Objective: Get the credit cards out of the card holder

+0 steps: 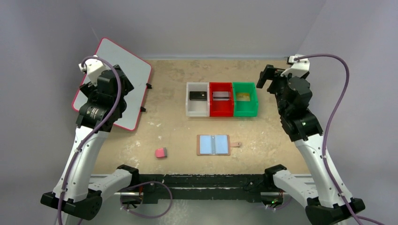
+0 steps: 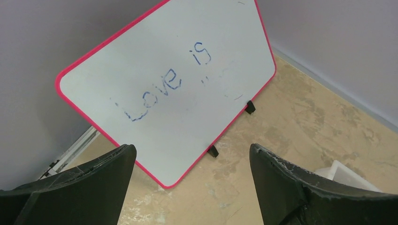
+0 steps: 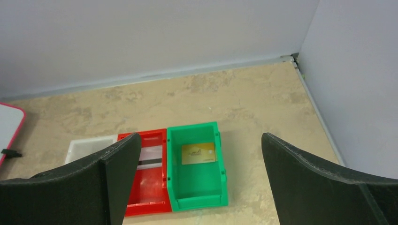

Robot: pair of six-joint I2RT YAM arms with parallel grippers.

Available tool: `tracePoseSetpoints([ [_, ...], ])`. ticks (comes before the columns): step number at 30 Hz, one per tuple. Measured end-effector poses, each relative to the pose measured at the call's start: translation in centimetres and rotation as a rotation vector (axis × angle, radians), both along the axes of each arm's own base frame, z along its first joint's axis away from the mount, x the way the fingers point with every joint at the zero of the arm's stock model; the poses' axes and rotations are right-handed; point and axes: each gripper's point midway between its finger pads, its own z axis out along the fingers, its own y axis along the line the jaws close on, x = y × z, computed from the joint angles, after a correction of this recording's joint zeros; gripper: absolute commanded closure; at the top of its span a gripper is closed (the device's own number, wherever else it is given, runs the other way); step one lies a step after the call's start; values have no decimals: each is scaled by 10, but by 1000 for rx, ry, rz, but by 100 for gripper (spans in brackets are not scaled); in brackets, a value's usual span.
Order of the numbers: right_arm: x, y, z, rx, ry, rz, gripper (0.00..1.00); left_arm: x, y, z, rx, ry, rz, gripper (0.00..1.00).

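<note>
The tan card holder [image 1: 213, 145] lies open and flat on the table's near middle, pale blue-grey sleeves up, snap tab to the right. A black credit card [image 1: 198, 95] lies in the white bin [image 1: 197, 111], a silver-grey striped one [image 1: 220, 96] in the red bin [image 1: 221, 112], and a gold one [image 3: 198, 153] in the green bin [image 3: 195, 199]. My left gripper [image 2: 191, 149] hangs open and empty at the far left, over the whiteboard's corner. High at the far right, my right gripper [image 3: 201, 137] is open and empty, looking down on the bins.
A red-framed whiteboard [image 1: 115, 79] with blue writing leans at the back left on small black feet. A pink-and-grey eraser [image 1: 161, 153] lies left of the holder. Grey walls close the back and sides.
</note>
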Motion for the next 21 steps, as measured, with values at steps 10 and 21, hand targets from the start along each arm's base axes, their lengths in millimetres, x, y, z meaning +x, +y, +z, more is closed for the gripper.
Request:
tracePoseSetpoints([
  [10,5,2,-11,5,39,-1,0,-2,3,-5,1,11,27,8],
  [21,9,4,-16,9,53,1,0,-2,4,-9,10,33,36,8],
])
